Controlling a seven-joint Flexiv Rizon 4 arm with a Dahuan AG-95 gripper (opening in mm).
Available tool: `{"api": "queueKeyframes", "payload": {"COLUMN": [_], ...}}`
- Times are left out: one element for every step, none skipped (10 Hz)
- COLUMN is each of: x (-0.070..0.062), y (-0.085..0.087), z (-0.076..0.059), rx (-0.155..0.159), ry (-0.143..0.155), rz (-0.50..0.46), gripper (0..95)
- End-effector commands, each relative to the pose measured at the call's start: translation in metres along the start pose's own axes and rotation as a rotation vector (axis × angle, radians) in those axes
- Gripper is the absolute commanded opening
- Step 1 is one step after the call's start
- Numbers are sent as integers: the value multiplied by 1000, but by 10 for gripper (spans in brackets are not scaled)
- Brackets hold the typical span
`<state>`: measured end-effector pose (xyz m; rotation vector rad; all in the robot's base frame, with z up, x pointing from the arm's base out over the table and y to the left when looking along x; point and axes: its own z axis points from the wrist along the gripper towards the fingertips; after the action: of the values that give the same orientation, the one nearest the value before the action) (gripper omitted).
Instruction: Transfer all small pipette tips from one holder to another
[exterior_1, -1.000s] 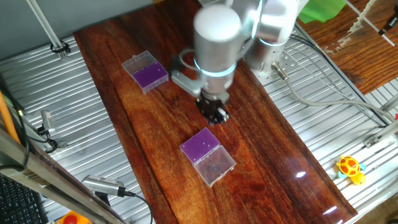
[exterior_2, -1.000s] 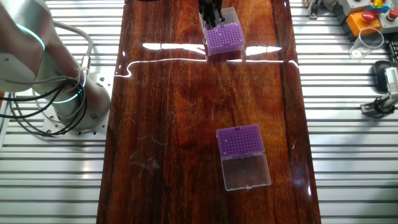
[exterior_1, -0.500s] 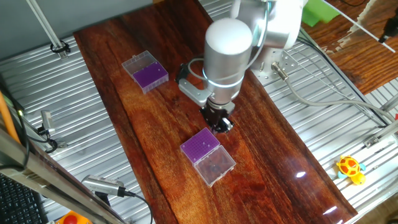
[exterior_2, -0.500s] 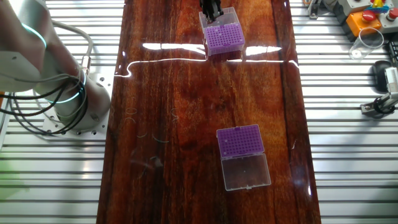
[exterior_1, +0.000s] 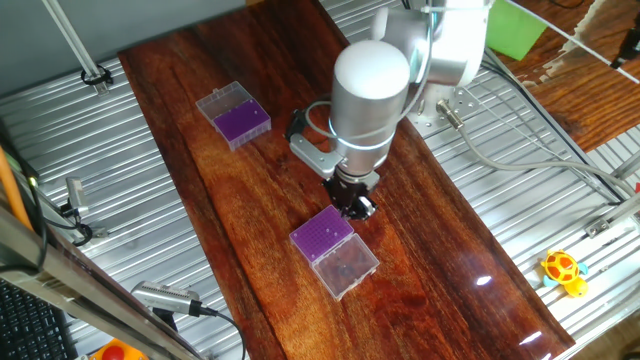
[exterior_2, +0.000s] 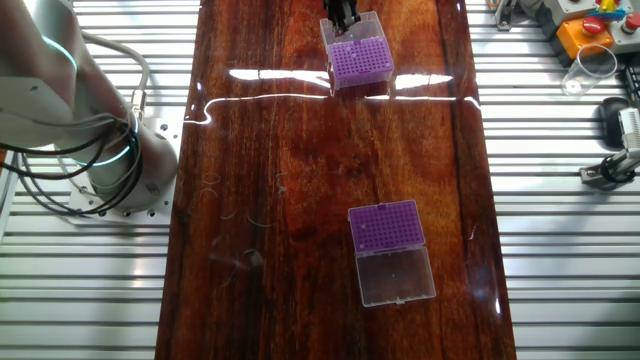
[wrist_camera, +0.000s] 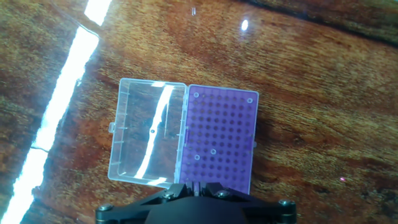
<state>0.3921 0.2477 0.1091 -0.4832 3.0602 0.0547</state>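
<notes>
Two purple tip holders with open clear lids lie on the wooden table. My gripper (exterior_1: 355, 205) hangs just above the far edge of the nearer holder (exterior_1: 322, 236), which also shows in the other fixed view (exterior_2: 357, 60) under the gripper (exterior_2: 342, 14). In the hand view this purple rack (wrist_camera: 221, 140) has a few tips standing in its holes, and its clear lid (wrist_camera: 148, 137) lies open to the left. The gripper (wrist_camera: 198, 185) at the bottom edge has its jaws nearly together on a thin pale pipette tip. The second holder (exterior_1: 240, 120) (exterior_2: 387, 226) lies apart from it.
The second holder's clear lid (exterior_2: 397, 275) lies open on the table. The robot base (exterior_2: 110, 150) with cables stands beside the wooden top. Ribbed metal surfaces flank the table. A yellow toy (exterior_1: 563, 270) lies at the right.
My gripper has moved away from the second holder toward the nearer one and now hangs over its edge. Both holders have stayed where they were.
</notes>
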Motion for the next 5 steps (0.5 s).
{"api": "queueKeyframes", "payload": {"x": [-2,-2,-3,-3,-3], "y": [1,2,3,4,5], "z": [7,10,11,12,14], "rx": [6,9,10,12,13], "ry": [-5,-8,-9,-9,-9], "rz": [5,7,8,9,11], "gripper": [0,0,0,0,0]}}
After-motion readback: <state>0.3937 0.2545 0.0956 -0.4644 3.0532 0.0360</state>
